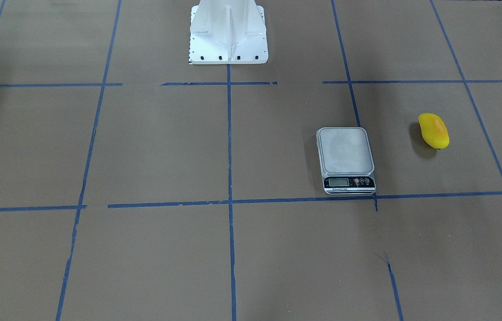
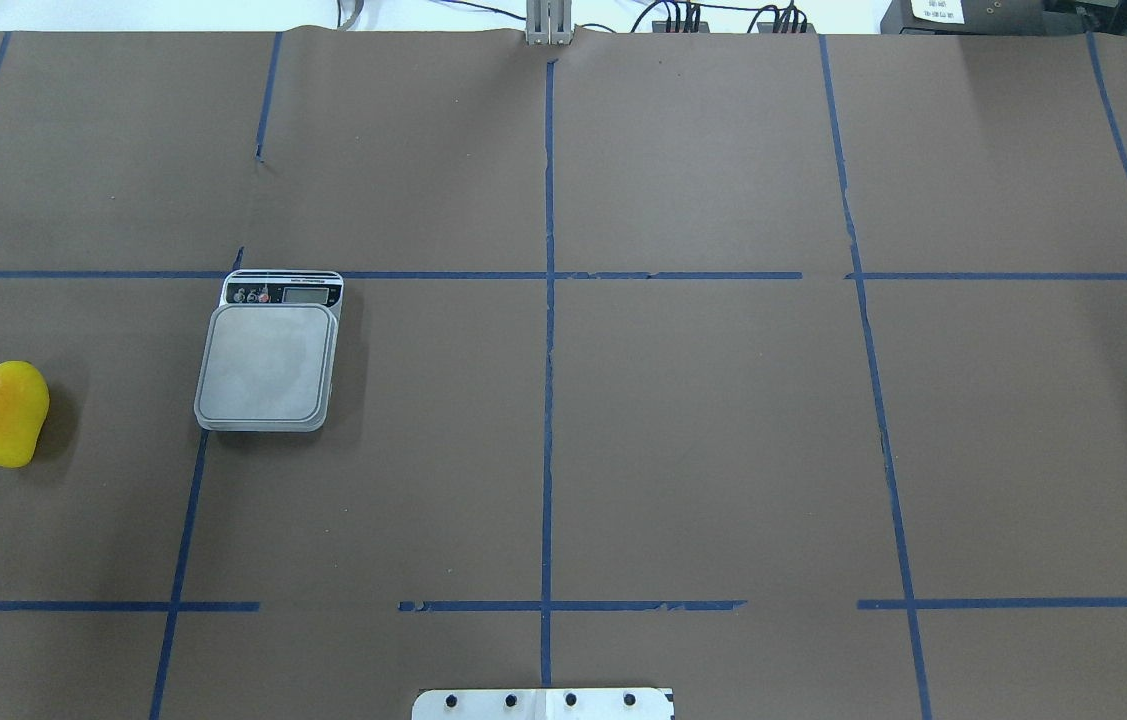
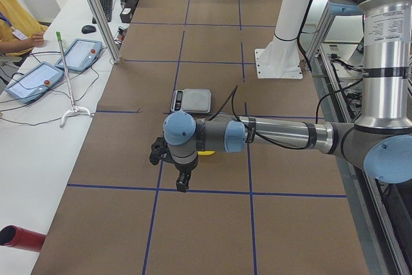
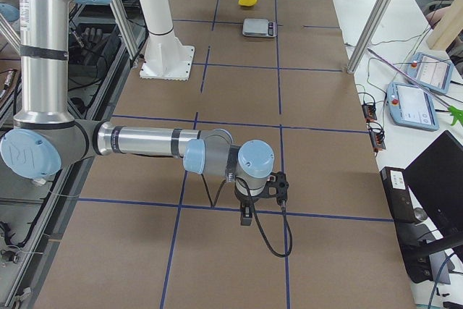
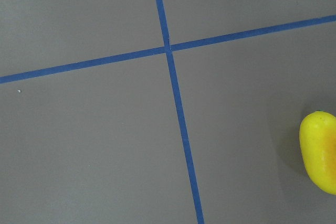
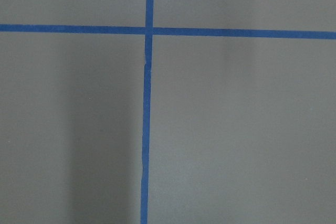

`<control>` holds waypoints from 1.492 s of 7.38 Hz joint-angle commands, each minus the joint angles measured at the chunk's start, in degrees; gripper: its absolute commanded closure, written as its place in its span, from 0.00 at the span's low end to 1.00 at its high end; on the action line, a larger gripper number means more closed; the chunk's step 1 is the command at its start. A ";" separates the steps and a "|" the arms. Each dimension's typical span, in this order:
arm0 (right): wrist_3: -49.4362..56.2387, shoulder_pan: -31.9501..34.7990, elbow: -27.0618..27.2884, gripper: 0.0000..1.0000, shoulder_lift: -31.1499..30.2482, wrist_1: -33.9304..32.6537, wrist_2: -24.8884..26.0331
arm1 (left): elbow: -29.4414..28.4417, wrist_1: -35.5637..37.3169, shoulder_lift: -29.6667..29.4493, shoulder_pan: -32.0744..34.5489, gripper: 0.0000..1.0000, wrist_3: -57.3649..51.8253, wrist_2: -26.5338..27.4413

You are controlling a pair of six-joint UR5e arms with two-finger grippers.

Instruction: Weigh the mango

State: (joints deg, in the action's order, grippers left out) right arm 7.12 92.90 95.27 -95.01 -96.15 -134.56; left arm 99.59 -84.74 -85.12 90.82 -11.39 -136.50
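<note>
Overhead exterior shows mango (image 2: 11, 414) lying near scale (image 2: 268, 363), apart.

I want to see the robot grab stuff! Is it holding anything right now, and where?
Nothing. The mango lies untouched on the table, beside the kitchen scale.

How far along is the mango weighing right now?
Done: nothing yet. The yellow oval mango lies on the brown table, apart from the grey digital scale, whose platform is bare. In hand: the mango is untouched; the left arm hangs near it. Left: grasp it, set it on the platform, read the display.
</note>
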 commanded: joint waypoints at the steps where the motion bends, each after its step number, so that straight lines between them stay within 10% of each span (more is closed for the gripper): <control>1: 0.00 0.00 0.00 0.00 0.00 0.00 0.00 | 0.17 0.36 -0.40 0.92 0.00 0.14 0.17; 6: 0.00 0.00 0.00 0.00 0.00 0.00 0.00 | -2.19 -9.43 -1.54 0.15 0.00 1.27 0.19; 9: 0.00 0.00 0.00 0.00 0.00 0.00 0.00 | -1.41 -27.71 -1.02 -14.75 0.00 34.75 -0.71; 11: 0.00 0.00 0.00 0.00 0.00 0.00 0.00 | -0.72 -36.77 0.30 -26.43 0.00 50.58 7.76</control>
State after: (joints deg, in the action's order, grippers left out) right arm 7.12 92.90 95.27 -95.01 -96.15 -134.56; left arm 98.30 -115.51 -85.51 71.93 27.61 -134.44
